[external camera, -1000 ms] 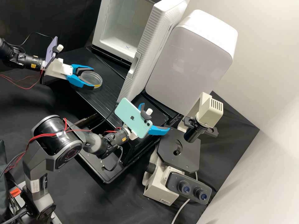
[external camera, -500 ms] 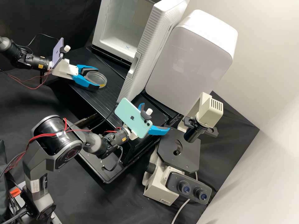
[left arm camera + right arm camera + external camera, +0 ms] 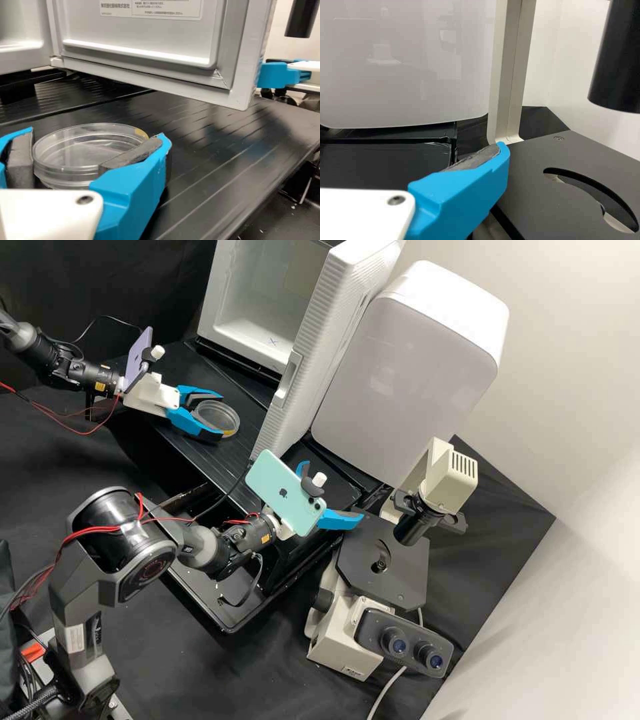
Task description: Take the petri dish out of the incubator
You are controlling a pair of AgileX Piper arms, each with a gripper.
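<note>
Left gripper [image 3: 212, 415], jaws clamped on the clear petri dish [image 3: 224, 417], with the grey pads [image 3: 131, 154] against opposite sides of its wall. The dish sits level over the ribbed black tray [image 3: 227, 455], outside the white incubator [image 3: 253, 293] and near its open door [image 3: 313, 347]; whether dish and tray touch cannot be told. Right gripper [image 3: 347, 519], below the door's lower corner, hangs at the edge of the black microscope stage [image 3: 383, 568]; whether its jaws are apart or together cannot be told

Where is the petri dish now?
High view, left: the petri dish is held in the left end effector, over the black tray by the incubator door.
</note>
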